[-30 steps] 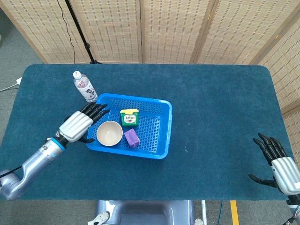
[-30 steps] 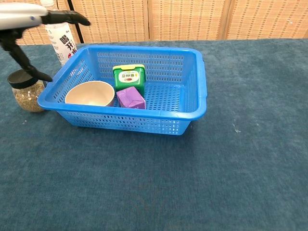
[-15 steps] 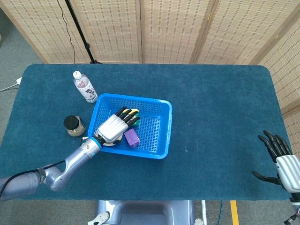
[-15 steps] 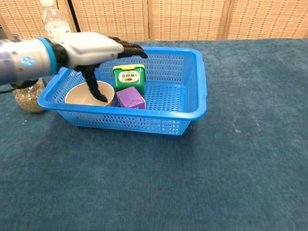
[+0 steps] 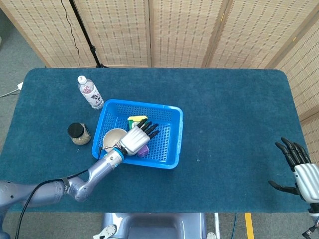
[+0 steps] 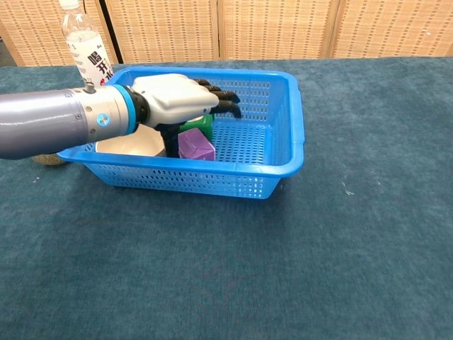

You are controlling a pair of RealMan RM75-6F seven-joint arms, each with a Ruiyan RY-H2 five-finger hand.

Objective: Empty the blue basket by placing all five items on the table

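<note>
The blue basket (image 5: 172,139) (image 6: 282,134) sits left of the table's middle. Inside lie a cream bowl (image 5: 112,137) (image 6: 120,145), a purple block (image 5: 143,150) (image 6: 195,144) and a green box with a yellow lid (image 5: 133,120) (image 6: 204,121). My left hand (image 5: 136,138) (image 6: 180,99) hovers open inside the basket, over the purple block and green box, fingers spread toward the right wall and the thumb down beside the block. It holds nothing. My right hand (image 5: 299,171) stays open at the table's right front corner, seen only in the head view.
A water bottle (image 5: 89,92) (image 6: 85,46) stands on the table behind the basket's left corner. A jar with a black lid (image 5: 79,133) stands left of the basket; in the chest view my left forearm (image 6: 49,124) mostly hides it.
My left hand has moved from the basket's left rim rightward across the bowl and now hangs over the purple block and green box. The right hand has drifted slightly to the right and away from the front edge.
</note>
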